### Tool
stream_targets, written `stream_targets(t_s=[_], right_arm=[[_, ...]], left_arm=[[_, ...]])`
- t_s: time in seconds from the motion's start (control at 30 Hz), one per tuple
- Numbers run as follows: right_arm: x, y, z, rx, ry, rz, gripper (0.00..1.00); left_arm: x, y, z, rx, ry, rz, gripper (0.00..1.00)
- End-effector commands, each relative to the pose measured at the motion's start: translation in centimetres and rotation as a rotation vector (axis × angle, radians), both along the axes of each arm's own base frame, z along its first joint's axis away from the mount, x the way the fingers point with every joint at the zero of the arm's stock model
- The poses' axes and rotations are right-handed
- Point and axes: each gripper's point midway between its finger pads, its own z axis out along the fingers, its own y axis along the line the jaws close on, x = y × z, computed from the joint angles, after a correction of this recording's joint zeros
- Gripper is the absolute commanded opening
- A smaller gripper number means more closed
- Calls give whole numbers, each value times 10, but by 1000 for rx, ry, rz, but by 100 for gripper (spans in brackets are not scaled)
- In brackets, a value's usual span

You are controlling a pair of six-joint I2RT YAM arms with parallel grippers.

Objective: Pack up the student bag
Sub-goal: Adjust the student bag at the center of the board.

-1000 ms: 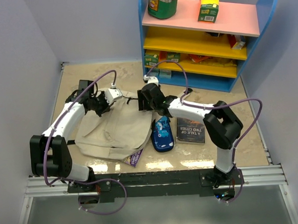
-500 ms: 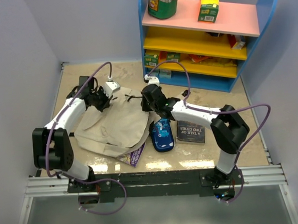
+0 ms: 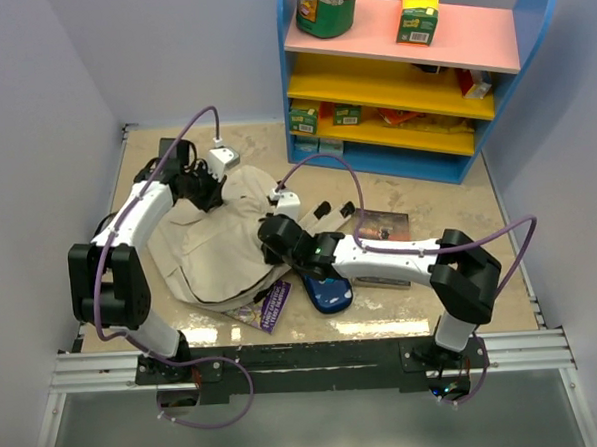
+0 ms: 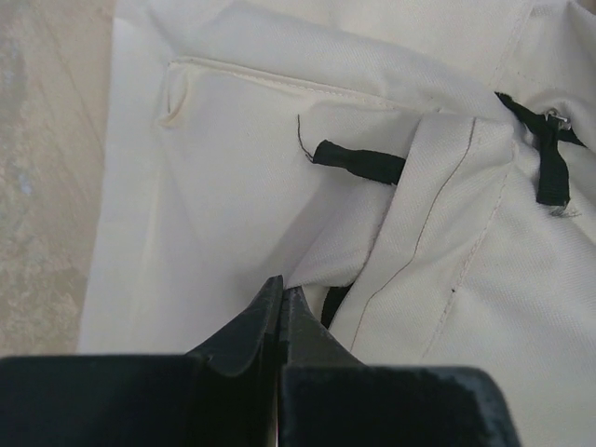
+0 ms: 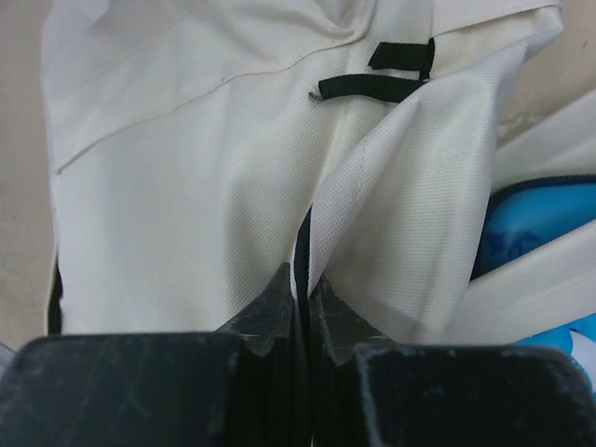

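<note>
The student bag (image 3: 215,250), soft beige canvas, lies crumpled on the left half of the table. My left gripper (image 3: 205,194) is at its far edge, shut on a fold of the canvas (image 4: 307,265). My right gripper (image 3: 269,241) is at the bag's right rim, shut on the canvas edge where the dark lining shows (image 5: 304,244). Two black buckles (image 3: 323,210) on the straps lie behind the right arm. The left wrist view shows a black strap loop (image 4: 358,161) on the bag.
A blue pencil case (image 3: 329,294) lies just right of the bag, partly under my right forearm. A purple booklet (image 3: 274,305) pokes out from under the bag's near edge. A dark book (image 3: 387,223) lies further right. A colourful shelf unit (image 3: 411,77) stands at the back.
My right gripper has swung nearer and to the left across the bag and closed on its rim. My left gripper has pulled the bag's far edge slightly back.
</note>
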Motion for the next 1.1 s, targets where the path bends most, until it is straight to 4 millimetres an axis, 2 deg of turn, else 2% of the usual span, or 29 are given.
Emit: stream_targets(t_s=[0.0, 0.03, 0.13, 0.17, 0.23, 0.27, 0.3, 0.33, 0.37, 0.4, 0.47, 0.5, 0.53, 0.6, 0.67, 0.7, 0.77, 0.8, 0.93, 1.07], right_arm=[[-65, 18, -27, -4, 144, 165, 12], [-68, 20, -24, 4, 143, 187, 18], [-67, 25, -8, -1, 99, 242, 30], [-66, 20, -7, -37, 92, 242, 33], [-59, 17, 11, -67, 34, 254, 39], [-61, 17, 28, -39, 10, 288, 42], [-60, 15, 39, -26, -19, 308, 45], [-61, 11, 42, -14, -24, 306, 51], [-61, 6, 59, 26, -47, 300, 52], [-56, 1, 59, 25, -47, 282, 53], [-50, -9, 55, 9, -42, 256, 53], [-41, -15, 52, -2, -40, 230, 53], [-35, -19, 52, -5, -39, 213, 53], [-21, -27, 53, -10, -45, 175, 51], [-10, -32, 57, -10, -58, 146, 50], [1, -37, 54, -20, -55, 128, 50], [10, -37, 55, -25, -55, 115, 49], [15, -39, 52, -43, -57, 110, 47], [27, -32, 36, -93, -50, 111, 44], [24, -22, 26, -71, -44, 148, 44]], left_arm=[[8, 19, -1, 64, -130, 6, 0], [7, 23, -1, 82, -151, 14, 0], [-6, 28, -24, 117, -105, 0, 0], [-8, 28, -26, 119, -95, 0, 9], [-11, 29, -28, 122, -78, -10, 27], [-14, 28, -26, 126, -72, -27, 45], [-13, 31, -19, 155, -98, -81, 51], [-19, 35, -9, 179, -108, -101, 55], [-19, 40, -1, 195, -135, -112, 64], [-12, 51, 15, 212, -186, -120, 67], [-18, 46, 33, 170, -201, -159, 72], [-16, 42, 48, 155, -218, -177, 73], [-31, 30, 47, 90, -166, -222, 73], [-47, 15, 47, 18, -135, -284, 85], [-65, -3, 44, -43, -121, -340, 85], [-82, -14, 23, -54, -70, -372, 85], [-94, -31, 6, -36, -63, -425, 85], [-107, -34, -15, -34, -11, -420, 85], [-95, -34, -39, 9, -42, -382, 84], [-66, -22, -38, 85, -131, -300, 84]])
